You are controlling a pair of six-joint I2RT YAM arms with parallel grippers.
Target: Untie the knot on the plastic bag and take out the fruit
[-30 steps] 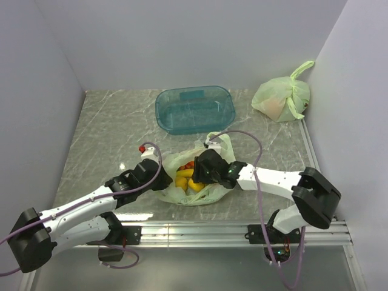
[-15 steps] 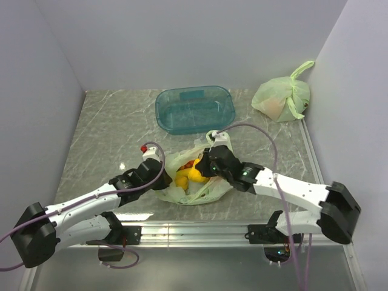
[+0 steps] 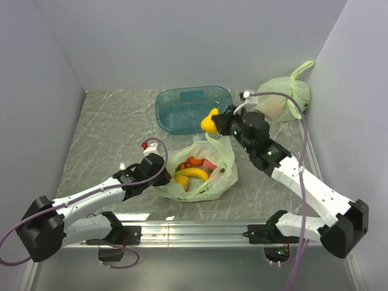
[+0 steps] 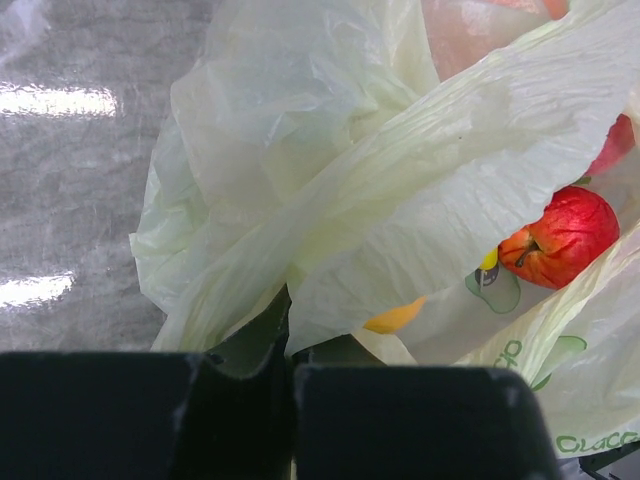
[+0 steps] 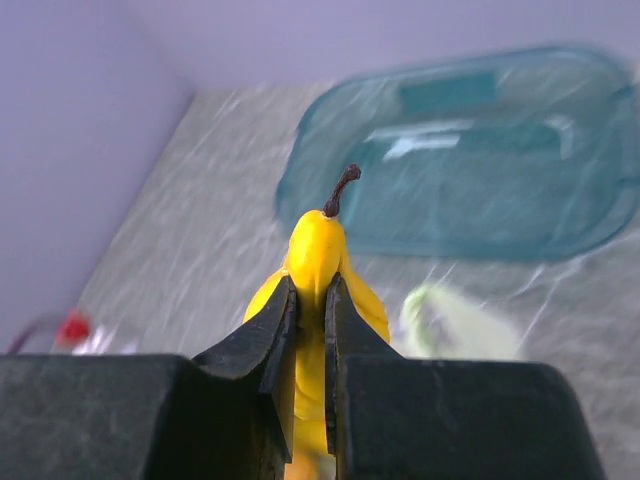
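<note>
The plastic bag (image 3: 203, 176) lies open on the table in the top view, with fruit inside: a yellow banana (image 3: 192, 174) and red pieces (image 3: 193, 162). No knot shows. My left gripper (image 3: 162, 177) sits at the bag's left edge. In the left wrist view this gripper (image 4: 290, 345) is shut on the pale green film (image 4: 400, 180), with a red apple (image 4: 560, 235) behind it. My right gripper (image 3: 217, 123) hangs above the tub's near right rim, shut on a yellow fruit (image 3: 208, 124). In the right wrist view the fruit (image 5: 318, 250) has a brown stalk and is pinched between the fingers (image 5: 272, 335).
A blue translucent tub (image 3: 194, 109) stands behind the bag, also seen in the right wrist view (image 5: 480, 170). A second, tied pale green bag (image 3: 280, 97) showing pinkish-orange rests in the back right corner. Walls close in on three sides.
My right gripper closed on the yellow fruit inside the bag, then lifted it out and carried it back and right to the tub's rim. The left gripper kept its hold on the bag.
</note>
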